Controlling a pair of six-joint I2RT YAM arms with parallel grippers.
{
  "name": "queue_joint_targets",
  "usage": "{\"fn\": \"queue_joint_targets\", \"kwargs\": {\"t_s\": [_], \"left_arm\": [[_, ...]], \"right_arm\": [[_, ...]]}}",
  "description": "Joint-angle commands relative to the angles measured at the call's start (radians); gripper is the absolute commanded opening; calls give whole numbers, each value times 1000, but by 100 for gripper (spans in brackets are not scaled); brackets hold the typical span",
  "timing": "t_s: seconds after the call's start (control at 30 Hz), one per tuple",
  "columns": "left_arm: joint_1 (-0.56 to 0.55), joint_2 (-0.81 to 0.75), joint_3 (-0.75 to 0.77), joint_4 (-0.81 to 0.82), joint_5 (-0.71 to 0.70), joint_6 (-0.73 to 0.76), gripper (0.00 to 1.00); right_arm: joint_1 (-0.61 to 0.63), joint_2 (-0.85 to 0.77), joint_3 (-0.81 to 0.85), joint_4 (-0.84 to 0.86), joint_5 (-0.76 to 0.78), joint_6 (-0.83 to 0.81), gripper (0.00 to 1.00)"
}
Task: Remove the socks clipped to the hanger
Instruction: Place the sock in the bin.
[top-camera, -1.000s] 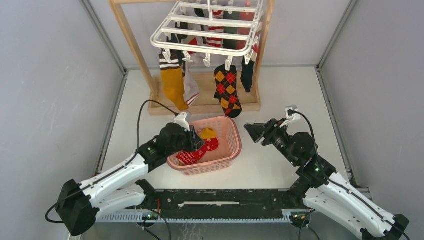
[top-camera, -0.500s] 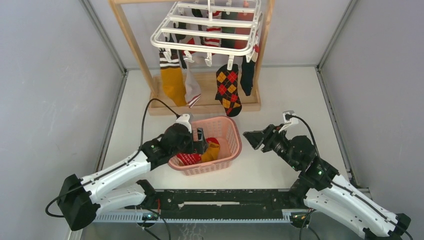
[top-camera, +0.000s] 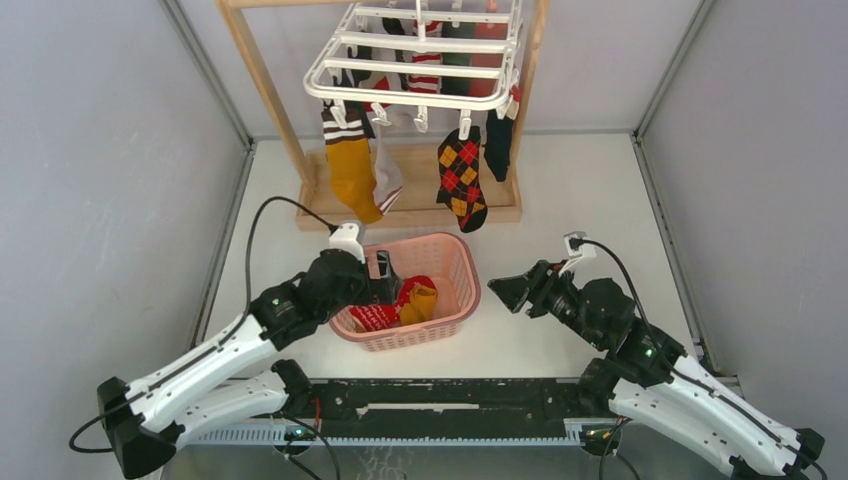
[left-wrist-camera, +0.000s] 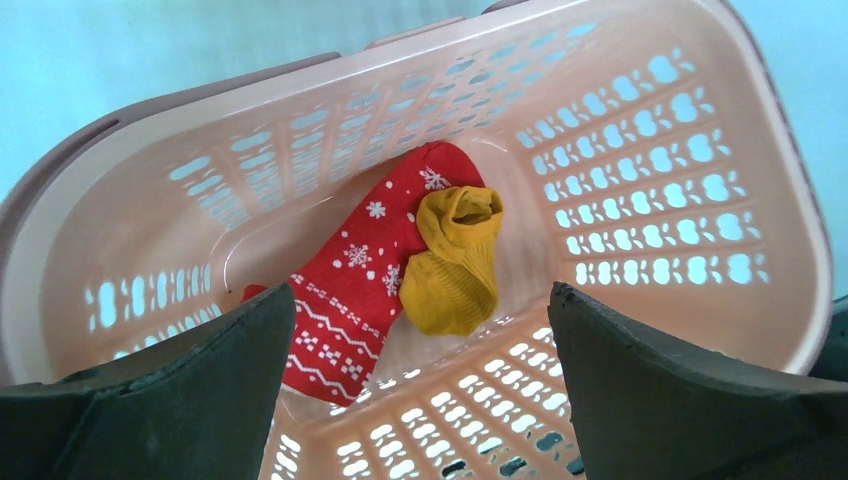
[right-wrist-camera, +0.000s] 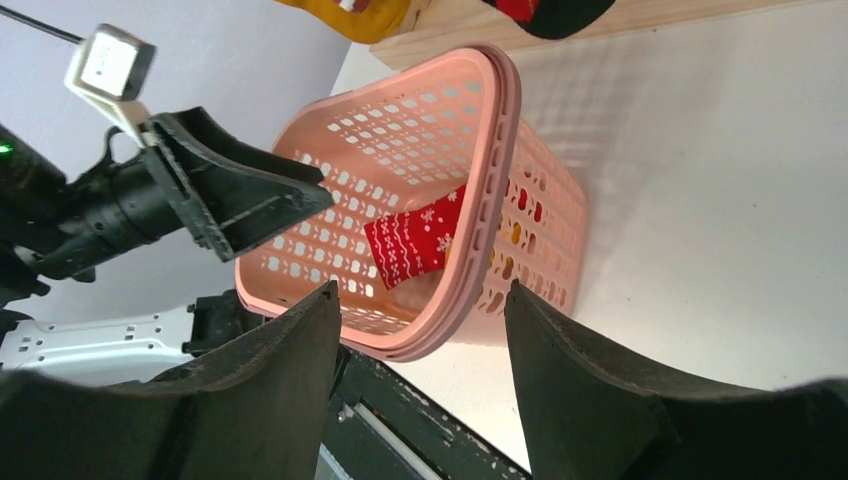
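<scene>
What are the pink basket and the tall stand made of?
Basket: likely moulded plastic, pink, smooth with a slight sheen; the walls carry regular rows of holes. Tall stand: looks like pale unpainted wood, matte; tan square bars, grain too small to see.

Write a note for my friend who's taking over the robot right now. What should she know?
Left end effector: open, empty, over the pink basket.
Right end effector: open, empty, beside the basket.
Done: a red snowflake sock and a yellow sock lie in the basket.
Left: the hanger still holds a mustard sock, grey sock, argyle sock and black sock along its front, with more clipped behind.
</scene>
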Motion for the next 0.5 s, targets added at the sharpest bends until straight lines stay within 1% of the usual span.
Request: {"fn": "queue_joint_targets", "kwargs": {"t_s": [0.0, 0.2, 0.47], "left_arm": [[-9, -93, 36, -36, -15, -4, 100], [-9, -162, 41, -55, -20, -9, 100], [-12, -179, 56, -23, 37, -6, 100]], "right_arm": [[12, -30, 5, -75, 3, 35, 69], [12, -52, 10, -102, 46, 16, 69], [3, -11, 67, -60, 198, -107, 68]]}}
